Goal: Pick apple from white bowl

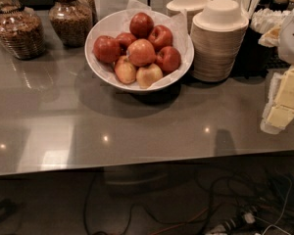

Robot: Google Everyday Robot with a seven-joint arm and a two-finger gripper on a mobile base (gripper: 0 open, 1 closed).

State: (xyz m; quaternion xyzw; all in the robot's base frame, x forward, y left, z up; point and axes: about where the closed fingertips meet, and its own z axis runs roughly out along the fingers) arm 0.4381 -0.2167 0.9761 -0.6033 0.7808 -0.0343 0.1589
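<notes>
Tangled cables (225, 214) lie on the floor below the near edge of a glossy grey surface (137, 131). At its right edge hangs the gripper (285, 99), well apart from the fruit. It is open, and no apple is in it. Toward the far edge, the white bowl (99, 68) holds heaped red apples (141, 52), with stacked beige bowls (218, 43) just beside it. The reach looks not yet begun; the next move is probably leftward, then down onto an exposed apple.
</notes>
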